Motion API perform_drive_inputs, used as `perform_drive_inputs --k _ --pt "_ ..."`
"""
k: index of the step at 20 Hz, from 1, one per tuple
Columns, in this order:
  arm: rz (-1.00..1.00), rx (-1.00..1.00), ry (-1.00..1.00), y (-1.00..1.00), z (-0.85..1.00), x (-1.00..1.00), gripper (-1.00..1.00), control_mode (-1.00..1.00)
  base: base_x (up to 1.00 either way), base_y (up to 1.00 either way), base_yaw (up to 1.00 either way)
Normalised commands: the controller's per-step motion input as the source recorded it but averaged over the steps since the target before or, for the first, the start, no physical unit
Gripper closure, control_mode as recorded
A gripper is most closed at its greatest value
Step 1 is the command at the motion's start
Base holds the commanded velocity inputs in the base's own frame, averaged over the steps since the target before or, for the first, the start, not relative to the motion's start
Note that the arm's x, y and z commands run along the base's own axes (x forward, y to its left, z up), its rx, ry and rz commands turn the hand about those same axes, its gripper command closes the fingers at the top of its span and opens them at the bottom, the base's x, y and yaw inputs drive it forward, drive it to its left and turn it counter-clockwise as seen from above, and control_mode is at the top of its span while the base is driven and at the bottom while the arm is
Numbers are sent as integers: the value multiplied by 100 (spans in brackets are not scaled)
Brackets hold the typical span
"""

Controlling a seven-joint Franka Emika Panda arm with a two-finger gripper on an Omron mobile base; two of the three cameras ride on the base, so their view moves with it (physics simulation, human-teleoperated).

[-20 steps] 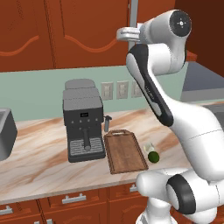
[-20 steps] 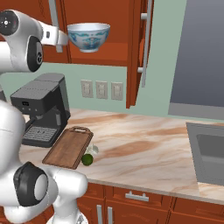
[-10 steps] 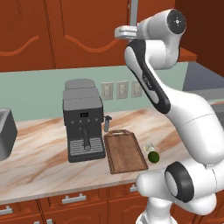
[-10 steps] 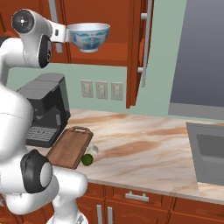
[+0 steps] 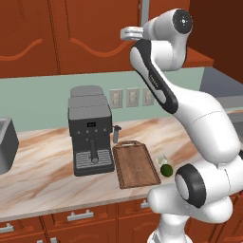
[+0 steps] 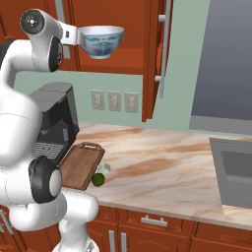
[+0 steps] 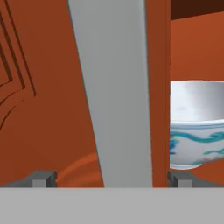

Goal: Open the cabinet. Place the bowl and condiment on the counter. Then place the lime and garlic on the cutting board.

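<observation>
My gripper (image 7: 109, 178) is open, high up at the reddish-brown cabinet (image 5: 85, 33), its tips on either side of a long silver bar handle (image 7: 116, 87) without closing on it. Past that door's edge, on the cabinet shelf, stands the white and blue bowl (image 7: 197, 131) (image 6: 101, 42). Another cabinet door (image 6: 151, 59) stands open to the right. The cutting board (image 5: 136, 163) lies bare on the counter (image 5: 42, 175). The lime (image 5: 166, 170) and garlic (image 5: 161, 160) rest on the counter at its right edge. The condiment is out of view.
A black coffee machine (image 5: 90, 130) stands left of the board. A sink (image 6: 238, 174) is set into the counter at the far right. Wall outlets (image 6: 114, 101) sit on the green backsplash. Drawers with short handles run under the counter.
My hand has shifted a little forward toward the cabinet and its handle, and the elbow has swung. The bowl, lime, garlic and board have not moved.
</observation>
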Motion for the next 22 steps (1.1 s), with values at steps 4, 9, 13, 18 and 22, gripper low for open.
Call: perform_drive_inputs --k 4,9,13,18,22 --pt "0 -4 3 4 0 32 -100 -100 0 0 0" --pt "0 -2 2 0 0 16 100 -100 0 0 0" --pt "0 0 0 0 0 0 100 -100 0 0 0" --pt "0 0 0 0 0 0 100 -100 0 0 0" --pt "0 0 0 0 2 -1 100 -100 0 0 0"
